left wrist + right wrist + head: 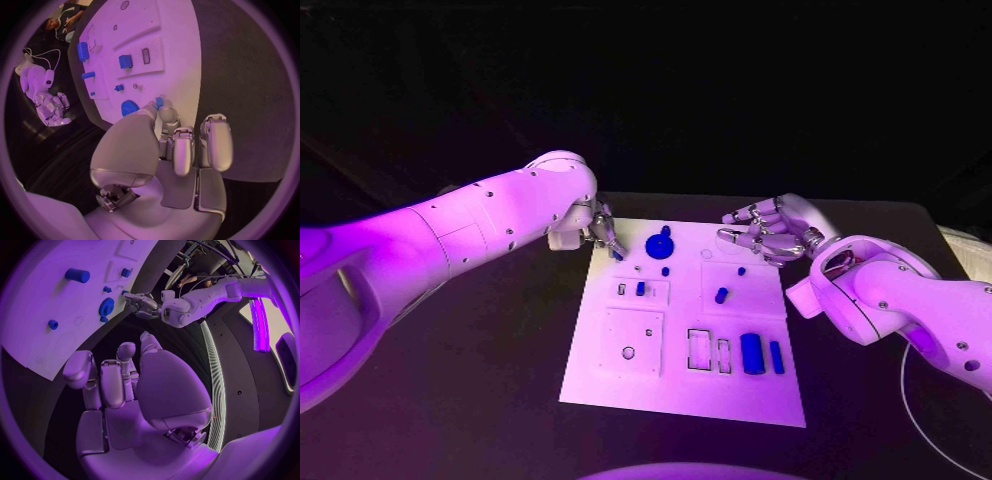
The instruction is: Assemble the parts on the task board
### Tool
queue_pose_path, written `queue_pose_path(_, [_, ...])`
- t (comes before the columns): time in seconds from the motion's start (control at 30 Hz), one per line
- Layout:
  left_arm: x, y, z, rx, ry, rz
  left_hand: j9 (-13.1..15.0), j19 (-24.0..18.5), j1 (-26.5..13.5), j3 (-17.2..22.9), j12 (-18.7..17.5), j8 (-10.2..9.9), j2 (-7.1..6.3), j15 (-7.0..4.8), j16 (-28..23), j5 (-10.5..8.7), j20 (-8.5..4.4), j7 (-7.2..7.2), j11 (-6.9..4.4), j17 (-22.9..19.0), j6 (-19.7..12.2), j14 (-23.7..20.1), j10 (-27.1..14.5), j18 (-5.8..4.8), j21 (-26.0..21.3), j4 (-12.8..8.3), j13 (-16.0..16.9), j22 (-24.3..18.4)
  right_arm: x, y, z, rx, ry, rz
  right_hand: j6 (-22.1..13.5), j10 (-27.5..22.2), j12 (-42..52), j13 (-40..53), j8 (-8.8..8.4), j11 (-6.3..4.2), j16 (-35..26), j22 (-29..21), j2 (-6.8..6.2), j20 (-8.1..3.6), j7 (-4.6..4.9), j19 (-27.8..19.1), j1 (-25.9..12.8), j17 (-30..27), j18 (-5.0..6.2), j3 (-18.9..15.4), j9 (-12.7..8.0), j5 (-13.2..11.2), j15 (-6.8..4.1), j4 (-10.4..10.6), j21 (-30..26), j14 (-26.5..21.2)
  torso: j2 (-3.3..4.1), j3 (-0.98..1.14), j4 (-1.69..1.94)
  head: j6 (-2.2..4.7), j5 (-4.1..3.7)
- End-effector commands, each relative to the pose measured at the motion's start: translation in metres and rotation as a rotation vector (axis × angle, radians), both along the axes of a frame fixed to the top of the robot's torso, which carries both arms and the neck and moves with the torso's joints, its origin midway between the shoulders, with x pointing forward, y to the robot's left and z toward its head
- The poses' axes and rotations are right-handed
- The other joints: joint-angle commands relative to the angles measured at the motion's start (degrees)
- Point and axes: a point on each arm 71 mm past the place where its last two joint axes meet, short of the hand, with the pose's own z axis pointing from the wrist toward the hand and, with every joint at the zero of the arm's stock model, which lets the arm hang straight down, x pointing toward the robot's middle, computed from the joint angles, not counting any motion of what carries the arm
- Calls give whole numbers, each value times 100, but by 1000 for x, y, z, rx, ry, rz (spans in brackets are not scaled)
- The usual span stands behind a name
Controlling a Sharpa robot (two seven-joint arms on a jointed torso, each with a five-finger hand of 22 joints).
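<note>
The white task board (678, 385) lies in the middle of the black table. My left hand (596, 228) hangs over its far left corner and pinches a small blue part (159, 101) at its fingertips, close beside the blue gear (659, 242). More blue parts sit on the board: a small peg (665, 270), a block (640, 288), a stub (721, 295) and two long bars (753, 353) near the right edge. My right hand (773, 232) hovers at the far right corner with its fingers half bent and nothing in them.
Empty recesses (701, 347) and a small hole (627, 352) mark the near half of the board. Bare black table (473, 380) runs along both sides of the board. A white cable (920, 420) curves along the table's right side.
</note>
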Motion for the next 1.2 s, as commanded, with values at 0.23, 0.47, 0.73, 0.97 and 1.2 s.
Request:
queue_pose_path(0.23, [-7,4,4,-76,-44,12,75,146,-399,1586,54,152,-384,10,17,79,20,6,19,1507,-41,591,109,18,-52,-940,42,445,-1,0,-1,-13,3,13,-8,-34,14,-5,-1,-9,-20,-5,35,-11,19,-34,9,0,114,-36,3,16,5,-2,-30,168,-5,8,14,-2,-19])
queue_pose_path(0.47, [-23,6,12,-127,-102,5,84,169,-538,1838,118,197,-493,2,17,140,14,-14,8,1507,6,591,202,9,-20,-1069,109,489,-1,0,-2,-14,4,13,-8,-35,14,-6,-1,-8,-20,-5,35,-11,19,-34,9,-1,114,-36,3,17,5,-1,-31,168,-10,16,27,-20,31])
queue_pose_path(0.73, [-45,11,11,-133,-210,-24,84,172,-619,1973,182,227,-586,-8,17,141,6,-33,-9,1507,55,591,289,9,-22,-1147,179,495,-2,0,-5,-13,8,14,-9,-40,13,-13,-1,-8,-27,-20,41,-10,20,-43,10,-8,117,-42,3,30,6,2,-40,166,-13,11,41,-55,12])
queue_pose_path(0.97, [-60,7,6,-150,-255,-48,82,190,-655,2050,225,239,-627,-16,17,144,-1,-43,-19,1507,81,591,342,0,12,-1182,228,533,-2,0,-8,-13,12,15,-9,-41,14,-13,-1,-8,-28,-22,43,-10,20,-44,12,-8,117,-42,3,34,6,1,-42,165,-30,1,36,-76,53])
queue_pose_path(1.2, [-71,6,-9,-154,-232,-54,80,192,-668,2074,233,243,-640,-18,17,144,-2,-46,-22,1507,89,591,355,-1,13,-1192,237,535,-3,-1,-10,-14,16,15,-9,-42,17,-13,0,-8,-33,-25,50,-10,20,-46,18,-14,118,-41,3,46,6,0,-45,164,-29,-11,43,-96,28])
